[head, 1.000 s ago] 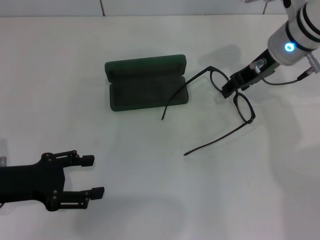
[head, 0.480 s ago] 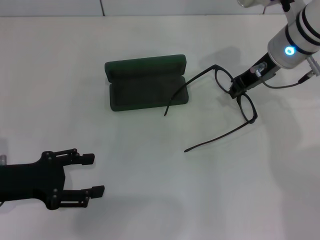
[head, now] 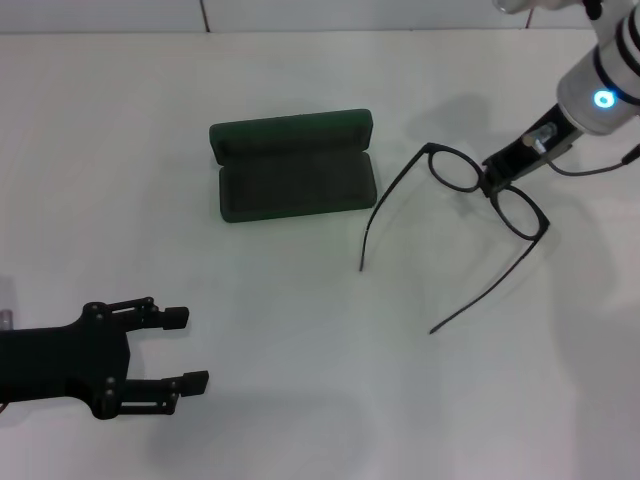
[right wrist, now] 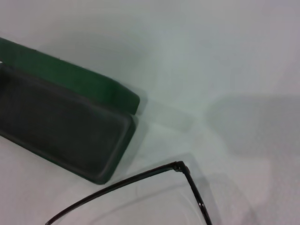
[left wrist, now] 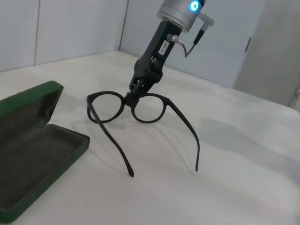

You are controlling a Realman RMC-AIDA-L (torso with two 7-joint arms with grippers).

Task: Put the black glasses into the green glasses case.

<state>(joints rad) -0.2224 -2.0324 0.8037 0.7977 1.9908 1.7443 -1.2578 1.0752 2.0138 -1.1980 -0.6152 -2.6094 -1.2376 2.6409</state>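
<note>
Right gripper pinches black glasses bridge; fold temples, align lengthwise over open green glasses case. Left gripper spread wide, idle.

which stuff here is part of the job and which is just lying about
Part of the job:
- black glasses, gripped at the bridge by the right pincer
- green glasses case, open

Just there:
- left pincer, open, idle near the white table edge
- nothing else lying about

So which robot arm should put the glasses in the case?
Probably the right: the right gripper already pinches the black glasses beside the open green glasses case. The left gripper sits far off, open.
</note>
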